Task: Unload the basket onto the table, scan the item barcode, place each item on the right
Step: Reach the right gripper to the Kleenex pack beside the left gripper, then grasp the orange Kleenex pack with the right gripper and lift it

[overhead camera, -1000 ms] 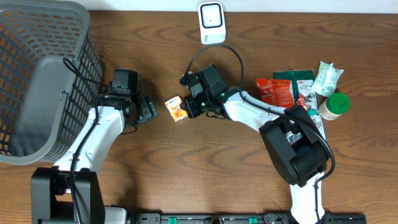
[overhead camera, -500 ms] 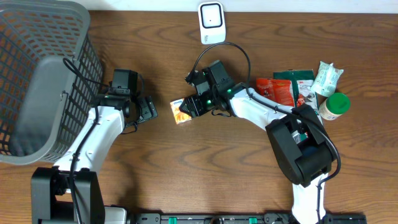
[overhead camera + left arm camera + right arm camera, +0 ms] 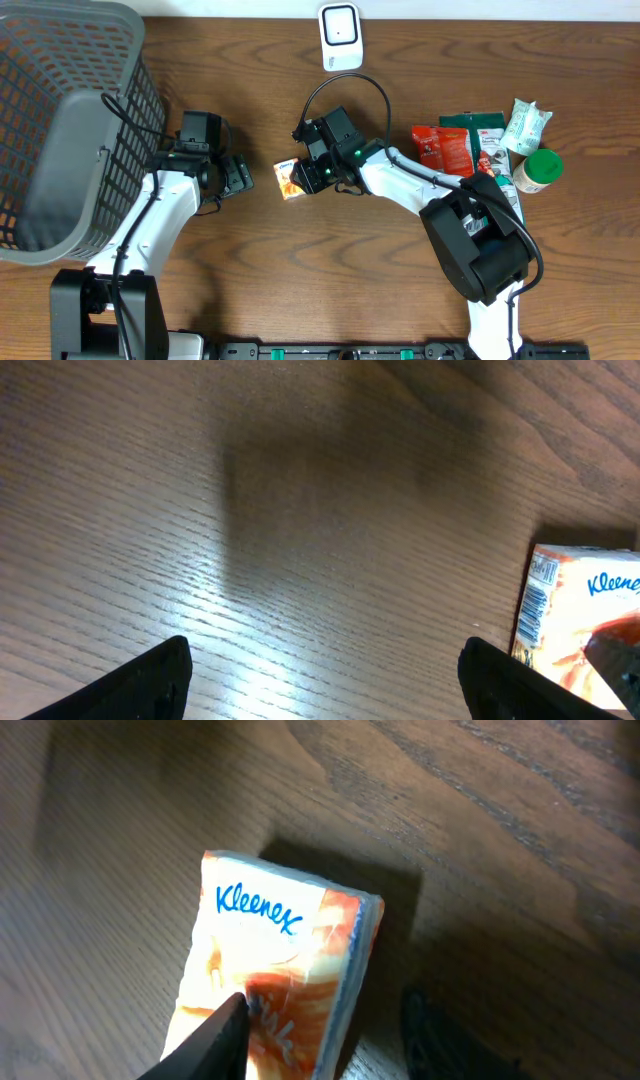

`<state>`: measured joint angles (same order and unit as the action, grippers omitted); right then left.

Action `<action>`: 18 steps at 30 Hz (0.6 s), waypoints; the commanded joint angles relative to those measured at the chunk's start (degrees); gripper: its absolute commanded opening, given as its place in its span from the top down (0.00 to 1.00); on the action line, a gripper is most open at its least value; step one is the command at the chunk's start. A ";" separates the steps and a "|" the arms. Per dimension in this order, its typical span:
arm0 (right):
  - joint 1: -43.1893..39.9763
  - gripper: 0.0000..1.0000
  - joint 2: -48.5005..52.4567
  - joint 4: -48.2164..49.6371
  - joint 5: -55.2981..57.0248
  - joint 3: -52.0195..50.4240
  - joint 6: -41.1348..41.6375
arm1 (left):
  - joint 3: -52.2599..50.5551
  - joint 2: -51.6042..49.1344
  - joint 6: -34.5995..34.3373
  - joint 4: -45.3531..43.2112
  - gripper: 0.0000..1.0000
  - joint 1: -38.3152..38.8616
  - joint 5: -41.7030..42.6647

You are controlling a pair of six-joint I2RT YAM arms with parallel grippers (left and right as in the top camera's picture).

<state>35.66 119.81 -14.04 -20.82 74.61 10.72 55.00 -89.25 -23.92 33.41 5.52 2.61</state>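
The item is an orange-and-white Kleenex tissue pack [image 3: 290,180] lying on the wooden table. Its barcode [image 3: 535,610] shows on the pack's end [image 3: 585,625] in the left wrist view. My right gripper [image 3: 306,176] is open around the pack's right end [image 3: 280,970]. One finger [image 3: 215,1040] lies over its face, and the other finger [image 3: 435,1030] stands a small gap off its edge. My left gripper [image 3: 240,176] is open and empty, a short way left of the pack, with bare table between its fingers [image 3: 150,680]. A white scanner [image 3: 340,24] stands at the table's far edge.
A grey mesh basket [image 3: 70,120] fills the far left. At the right lie red packets [image 3: 445,147], a green packet [image 3: 478,123], a white wrapped packet [image 3: 527,125] and a green-lidded jar [image 3: 537,170].
My right gripper was shut beside the pack; it has opened and now straddles the pack's end. The pack has shifted slightly. The left arm has not moved.
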 commanded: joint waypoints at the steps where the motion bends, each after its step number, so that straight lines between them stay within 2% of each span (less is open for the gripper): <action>1: 0.50 0.60 -0.85 0.61 2.75 -3.96 -0.04 | -0.57 -0.57 0.33 0.22 0.14 -0.09 -0.70; 4: 0.48 0.66 -0.87 1.64 1.57 -4.59 -0.04 | -0.57 -0.57 0.33 0.22 0.14 -0.09 -0.70; 5: 0.24 0.99 -1.18 2.99 -1.66 -4.39 -0.07 | -0.57 -0.59 0.31 0.22 0.14 -0.09 -0.70; 11: -3.78 0.99 -7.19 4.17 -16.74 -2.21 -0.02 | -0.57 -0.57 0.33 0.22 0.14 -0.09 -0.70; 14: -8.39 0.99 -14.16 1.42 -23.82 -2.21 4.61 | -0.57 -0.57 0.33 0.22 0.14 -0.09 -0.70; 18: -14.12 0.99 -19.82 -3.85 -37.16 -2.23 5.11 | -0.57 -0.57 0.31 0.22 0.14 -0.09 -0.70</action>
<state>25.65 104.81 -15.57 -43.13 71.81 13.85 55.00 -89.25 -23.92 33.39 5.52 2.59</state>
